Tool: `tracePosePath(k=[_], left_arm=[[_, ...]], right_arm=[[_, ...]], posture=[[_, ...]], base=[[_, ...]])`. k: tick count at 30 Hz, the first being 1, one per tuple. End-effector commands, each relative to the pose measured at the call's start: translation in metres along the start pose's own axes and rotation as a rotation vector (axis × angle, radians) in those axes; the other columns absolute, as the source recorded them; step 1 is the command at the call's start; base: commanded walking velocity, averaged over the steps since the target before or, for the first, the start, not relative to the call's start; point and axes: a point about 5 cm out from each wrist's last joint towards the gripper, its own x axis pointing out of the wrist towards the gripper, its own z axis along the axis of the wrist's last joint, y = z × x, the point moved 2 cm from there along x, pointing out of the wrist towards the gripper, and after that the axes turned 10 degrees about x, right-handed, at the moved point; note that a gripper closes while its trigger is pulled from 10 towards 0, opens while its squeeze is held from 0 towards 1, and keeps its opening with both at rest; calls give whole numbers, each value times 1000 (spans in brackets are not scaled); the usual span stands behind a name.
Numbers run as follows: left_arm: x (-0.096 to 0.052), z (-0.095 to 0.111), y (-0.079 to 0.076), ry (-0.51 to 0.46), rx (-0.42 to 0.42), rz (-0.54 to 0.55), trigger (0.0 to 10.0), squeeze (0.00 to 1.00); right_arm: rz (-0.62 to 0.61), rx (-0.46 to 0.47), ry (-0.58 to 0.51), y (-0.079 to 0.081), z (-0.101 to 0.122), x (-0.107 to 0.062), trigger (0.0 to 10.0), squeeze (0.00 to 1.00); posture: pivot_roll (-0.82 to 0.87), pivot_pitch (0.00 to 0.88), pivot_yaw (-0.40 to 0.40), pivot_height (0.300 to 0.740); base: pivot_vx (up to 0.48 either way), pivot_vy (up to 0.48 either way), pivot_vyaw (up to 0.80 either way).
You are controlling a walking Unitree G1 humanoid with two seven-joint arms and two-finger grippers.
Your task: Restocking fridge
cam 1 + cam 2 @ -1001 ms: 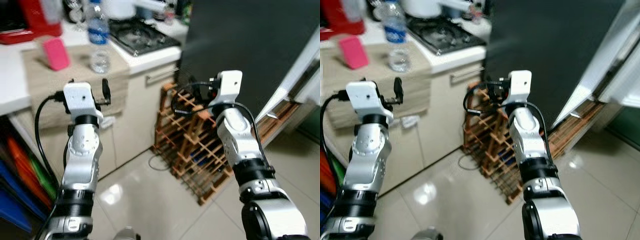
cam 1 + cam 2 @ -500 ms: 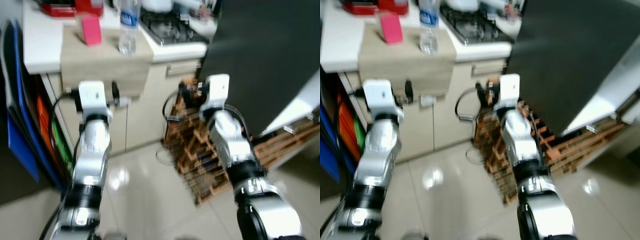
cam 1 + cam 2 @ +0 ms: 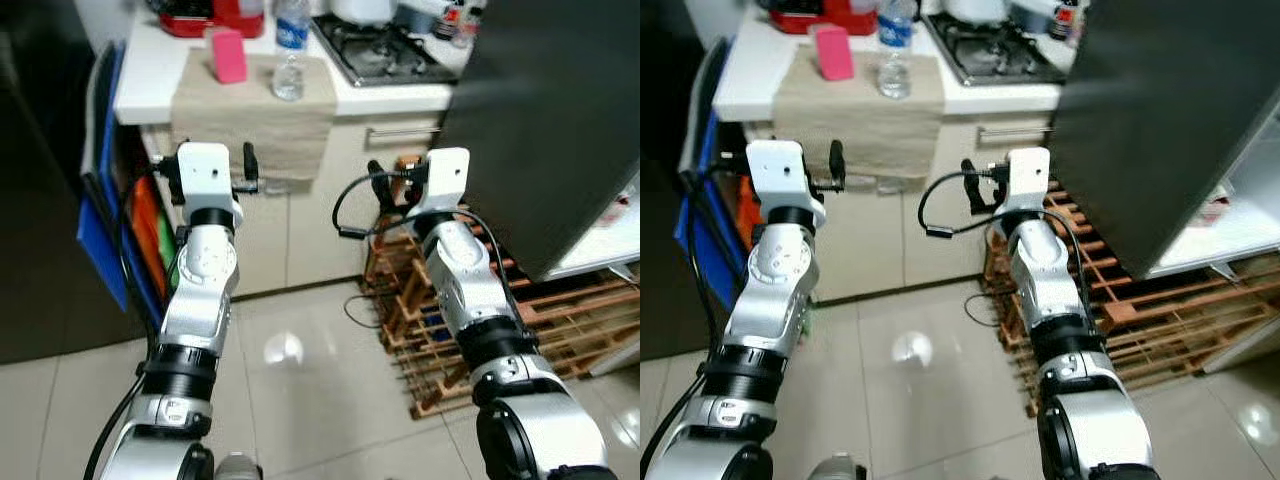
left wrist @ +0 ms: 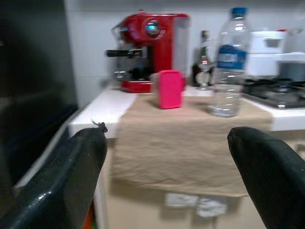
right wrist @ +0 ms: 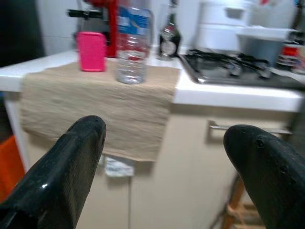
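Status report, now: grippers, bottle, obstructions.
Left gripper and right gripper open, empty, short of the counter. Water bottle upright on beige cloth, beside pink container. Nothing between.

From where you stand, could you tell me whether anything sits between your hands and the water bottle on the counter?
Nothing visible does. The water bottle stands upright on the beige cloth, with the pink container off to one side of it. The left hand and right hand, both open, look across open space toward the counter.

Silver arms w/ black joint rings, white wrist boxes, black cables, seemingly glossy black jaws.
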Motion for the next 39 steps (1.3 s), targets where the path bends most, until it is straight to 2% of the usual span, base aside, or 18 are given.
tracePosePath(k=[1, 4, 6, 7, 8, 9, 10, 13, 15, 26, 35, 39], left_arm=[[1, 1, -4, -12, 6, -14, 10000, 0], [1, 3, -7, -25, -20, -52, 10000, 0], [1, 2, -7, -21, -30, -58, 10000, 0], [0, 2, -7, -20, -36, -60, 10000, 0], [0, 2, -7, -23, -42, -61, 10000, 0], [0, 3, -6, -27, -45, -62, 10000, 0], [1, 4, -5, -37, -39, -59, 10000, 0], [2, 9, -3, -69, -43, -50, 10000, 0], [2, 11, -4, -77, -45, -53, 10000, 0], [2, 12, -3, -85, -51, -44, 10000, 0], [3, 16, 1, -110, -54, -25, 10000, 0], [2, 20, 3, -135, -56, -9, 10000, 0]], right_arm=[[-4, -9, -19, -2, 5, 0, 10000, 678], [-23, -8, -37, -6, 8, 0, 10000, 675], [-55, -25, -53, -10, 12, 1, 10000, 596], [-64, -39, -53, -11, 12, 1, 10000, 596], [-72, -51, -64, -12, 14, 0, 10000, 533], [-76, -58, -73, -12, 16, 0, 10000, 533], [-68, -69, -116, -10, 23, 0, 10000, 463], [-55, -89, -206, -5, 40, 0, 10000, 463], [-49, -94, -227, -4, 45, 1, 10000, 463], [-64, -86, -228, -7, 47, 2, 10000, 467], [-31, -96, -273, 0, 65, 9, 10000, 463], [-15, -92, -291, 3, 73, 11, 10000, 514]], posture=[[-37, 0, -43, 740], [-40, 0, -41, 740], [-40, 0, -41, 740], [-40, 0, -41, 740], [-40, 0, -41, 740], [-40, 0, -41, 740], [-40, 0, -41, 740], [-40, 0, -41, 740], [-41, 0, -38, 740], [-38, 0, -41, 740], [-30, 0, -43, 740], [-30, 0, -43, 740]], base=[[0, 0, 556], [0, 0, 554], [476, 0, 494], [480, 0, 444], [480, 0, 0], [480, 0, 0], [480, 0, 0], [480, 0, 0], [480, 0, 0], [480, 0, 0], [480, 0, 0], [480, 0, 636]])
